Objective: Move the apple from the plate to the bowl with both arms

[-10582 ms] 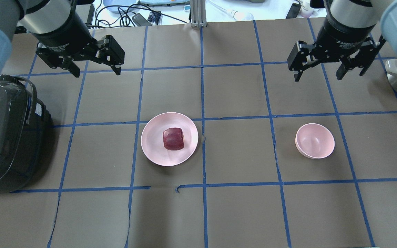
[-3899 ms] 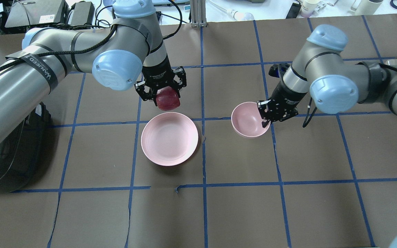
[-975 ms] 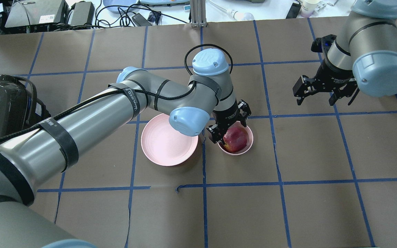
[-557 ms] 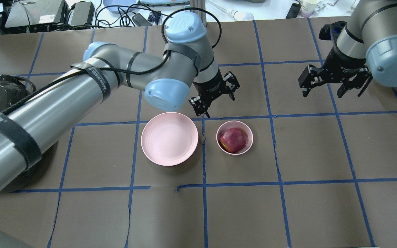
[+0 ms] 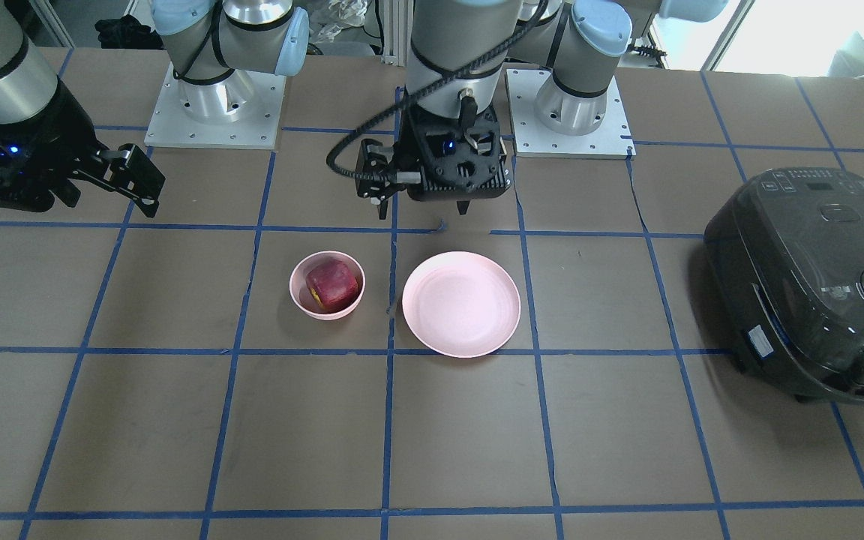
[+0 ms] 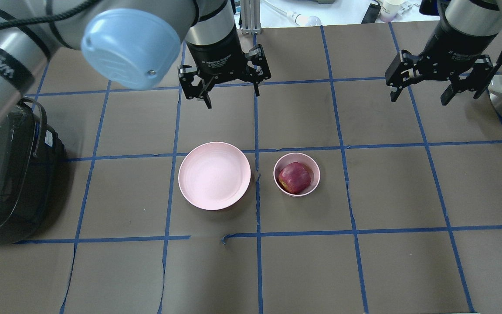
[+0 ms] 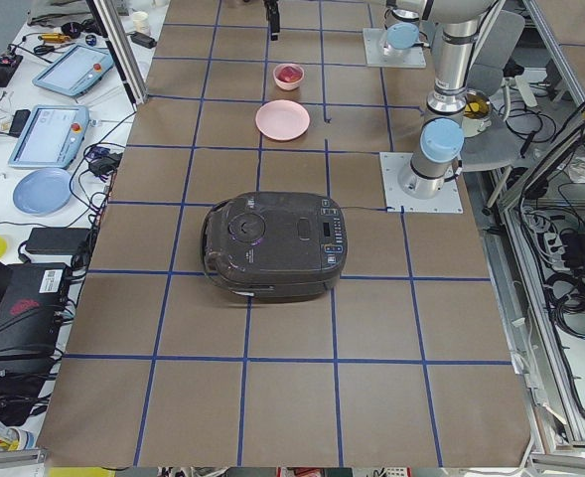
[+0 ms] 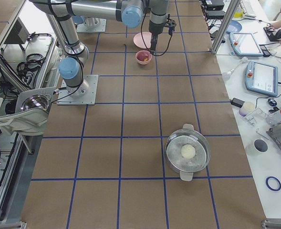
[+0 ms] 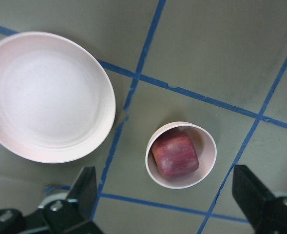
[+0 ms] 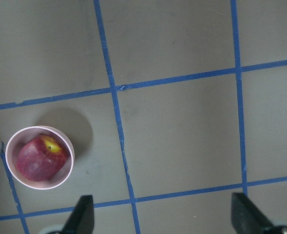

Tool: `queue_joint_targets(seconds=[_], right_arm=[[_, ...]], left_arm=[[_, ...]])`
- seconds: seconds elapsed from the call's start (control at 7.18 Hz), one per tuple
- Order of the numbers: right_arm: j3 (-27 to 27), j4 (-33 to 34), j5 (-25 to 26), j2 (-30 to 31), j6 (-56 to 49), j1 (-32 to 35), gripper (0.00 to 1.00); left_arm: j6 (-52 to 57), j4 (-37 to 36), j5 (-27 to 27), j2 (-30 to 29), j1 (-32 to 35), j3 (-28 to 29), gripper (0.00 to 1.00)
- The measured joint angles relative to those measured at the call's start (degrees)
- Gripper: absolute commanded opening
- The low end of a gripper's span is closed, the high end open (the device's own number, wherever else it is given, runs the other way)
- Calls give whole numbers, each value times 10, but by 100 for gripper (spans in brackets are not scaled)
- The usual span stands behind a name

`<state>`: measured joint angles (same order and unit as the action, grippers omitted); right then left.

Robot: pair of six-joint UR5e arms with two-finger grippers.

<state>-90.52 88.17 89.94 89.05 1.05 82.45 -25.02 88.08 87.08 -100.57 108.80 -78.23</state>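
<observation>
So the apple (image 6: 295, 177) sits down inside the bowl (image 6: 317, 179), parked on the counter (image 6: 364, 270) just at 3 o'clock of the plate (image 6: 214, 175) in the overhead view, left end effector (image 6: 232, 97) hanging spread wide at the plate's 12 o'clock, right end effector (image 6: 418, 99) spread too, around the bowl's 2 o'clock.

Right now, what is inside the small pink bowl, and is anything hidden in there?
The apple lies inside the bowl, dark red with a yellowish patch, filling most of it. The bowl's floor beneath the apple is covered, so nothing there can be checked.
</observation>
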Motion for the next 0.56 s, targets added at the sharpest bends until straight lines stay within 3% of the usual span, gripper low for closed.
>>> queue_joint_targets(seconds=[0.28,0.56], right_arm=[[3,-2,1,1,40,23,100],[3,-2,-2,6,50,44,100]], left_arm=[[108,11,39,32,-15,-4,100],[178,19,47,65,-74,-25,100]])
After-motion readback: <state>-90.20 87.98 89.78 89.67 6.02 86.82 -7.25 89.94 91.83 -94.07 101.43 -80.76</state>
